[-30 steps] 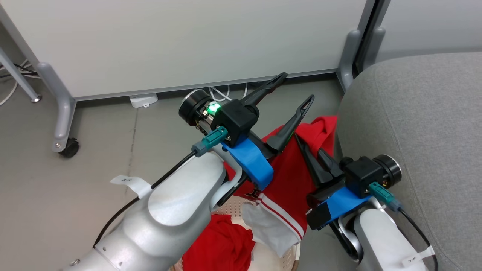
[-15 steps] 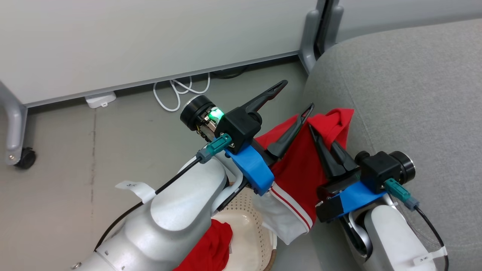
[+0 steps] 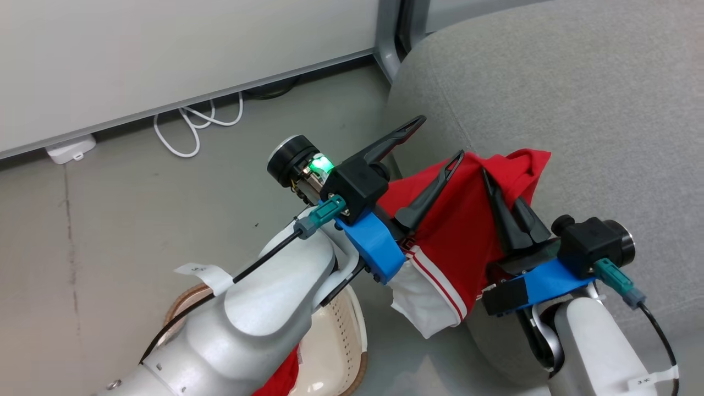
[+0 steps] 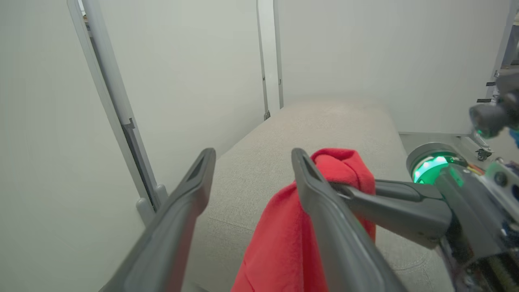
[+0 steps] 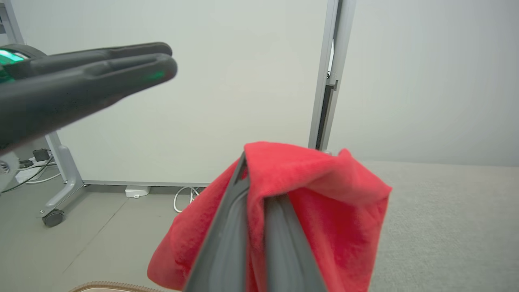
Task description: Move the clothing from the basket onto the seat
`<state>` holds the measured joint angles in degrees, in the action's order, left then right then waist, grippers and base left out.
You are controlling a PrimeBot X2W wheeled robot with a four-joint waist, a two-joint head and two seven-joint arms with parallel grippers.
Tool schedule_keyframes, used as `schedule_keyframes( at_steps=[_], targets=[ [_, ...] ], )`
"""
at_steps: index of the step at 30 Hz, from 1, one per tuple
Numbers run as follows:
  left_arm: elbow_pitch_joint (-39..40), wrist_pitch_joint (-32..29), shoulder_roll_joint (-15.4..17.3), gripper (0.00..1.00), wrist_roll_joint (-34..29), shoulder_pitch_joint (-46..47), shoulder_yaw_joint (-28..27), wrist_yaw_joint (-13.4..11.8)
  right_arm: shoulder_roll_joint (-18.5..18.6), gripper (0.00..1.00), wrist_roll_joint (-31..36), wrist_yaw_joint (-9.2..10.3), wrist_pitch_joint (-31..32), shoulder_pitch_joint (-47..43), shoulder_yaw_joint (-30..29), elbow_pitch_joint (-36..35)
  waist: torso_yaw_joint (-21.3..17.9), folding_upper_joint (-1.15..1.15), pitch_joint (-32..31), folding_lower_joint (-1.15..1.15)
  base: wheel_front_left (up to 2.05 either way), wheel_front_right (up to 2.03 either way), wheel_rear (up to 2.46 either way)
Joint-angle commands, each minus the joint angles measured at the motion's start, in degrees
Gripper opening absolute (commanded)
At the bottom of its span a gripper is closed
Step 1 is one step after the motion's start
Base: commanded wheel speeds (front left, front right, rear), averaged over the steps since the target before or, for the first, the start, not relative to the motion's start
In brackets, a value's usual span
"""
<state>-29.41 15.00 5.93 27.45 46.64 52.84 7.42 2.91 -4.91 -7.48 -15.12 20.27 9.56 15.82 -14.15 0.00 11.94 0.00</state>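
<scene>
- At center frame, the right gripper (image 3: 501, 188) pinches a red garment (image 3: 456, 242) near its top, fingers closed on the cloth, and the white-trimmed hem hangs beside the corner of the grey seat (image 3: 577, 110).
- Just left, the left gripper (image 3: 440, 136) stands wide open, holding nothing.
- At lower left, the basket (image 3: 338, 341) sits on the floor (image 3: 137, 220) with a second red garment (image 3: 283, 377) inside.
</scene>
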Motion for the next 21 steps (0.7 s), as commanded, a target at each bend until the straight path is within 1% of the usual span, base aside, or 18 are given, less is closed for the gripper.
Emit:
schedule_keyframes(
  at_steps=[1, 10, 21],
  targets=[
    [-0.07, 0.27, 0.0, 1.0, -0.31, 0.67, 0.05, -0.11, -0.03, 0.0, -0.14, -0.03, -0.06, -0.7, -0.53, -0.62, -1.36, 0.0, 0.78, 0.0, 0.0, 0.0, 0.0],
    [-0.66, 0.28, -0.3, 1.0, -0.81, 1.21, 0.59, -0.05, -0.02, 0.0, 0.1, -0.03, -0.06, -3.12, -5.05, -2.27, -4.19, 0.0, 1.85, 0.0, 0.0, 0.0, 0.0],
    [-0.64, 0.28, -0.64, 1.0, -1.0, 1.4, 0.34, -0.02, -0.02, 0.0, 0.18, -0.03, -0.06, -4.09, -6.73, -3.56, -4.94, 0.0, 2.38, 0.0, 0.0, 0.0, 0.0]
  ],
)
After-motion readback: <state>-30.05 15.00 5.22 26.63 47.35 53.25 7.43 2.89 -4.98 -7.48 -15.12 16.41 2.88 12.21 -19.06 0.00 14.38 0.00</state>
